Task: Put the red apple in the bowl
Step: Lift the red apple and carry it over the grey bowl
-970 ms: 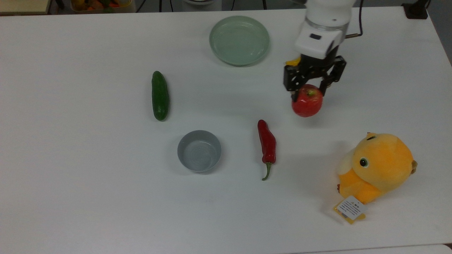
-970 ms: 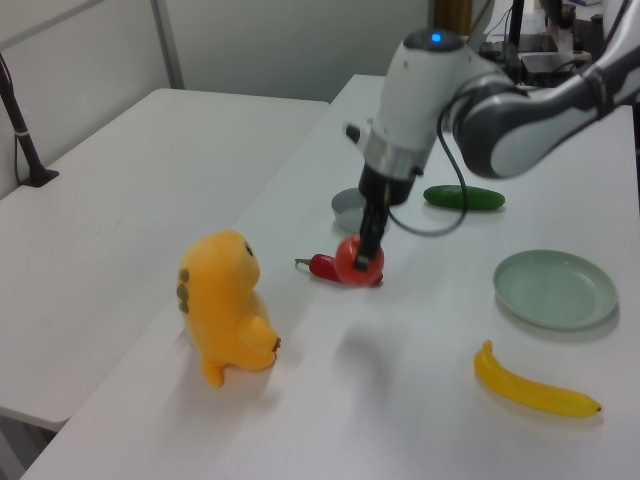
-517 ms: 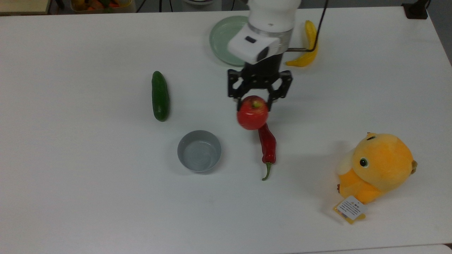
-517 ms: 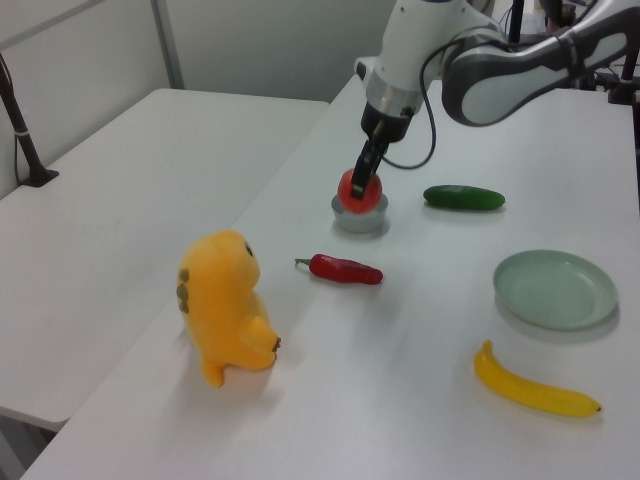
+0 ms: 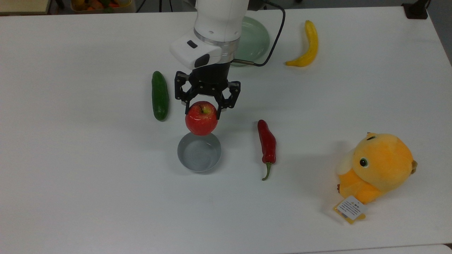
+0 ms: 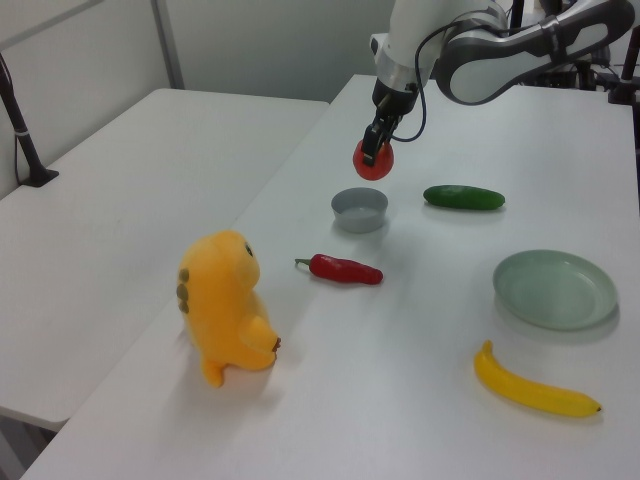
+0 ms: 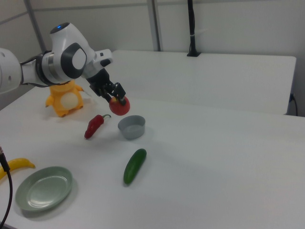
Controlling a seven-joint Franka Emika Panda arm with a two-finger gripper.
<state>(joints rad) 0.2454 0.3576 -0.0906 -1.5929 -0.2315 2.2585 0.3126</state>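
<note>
While raised, the end effector (image 5: 202, 110) seemingly grips the red apple (image 5: 201, 118)

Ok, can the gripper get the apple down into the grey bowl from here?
Probably yes: the gripper holds the red apple above the bowl, which is empty with nothing between them.

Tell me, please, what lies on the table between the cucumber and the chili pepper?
In the top view, the bowl sits between the cucumber and the chili pepper, with the held red apple hanging above its far rim.
</note>
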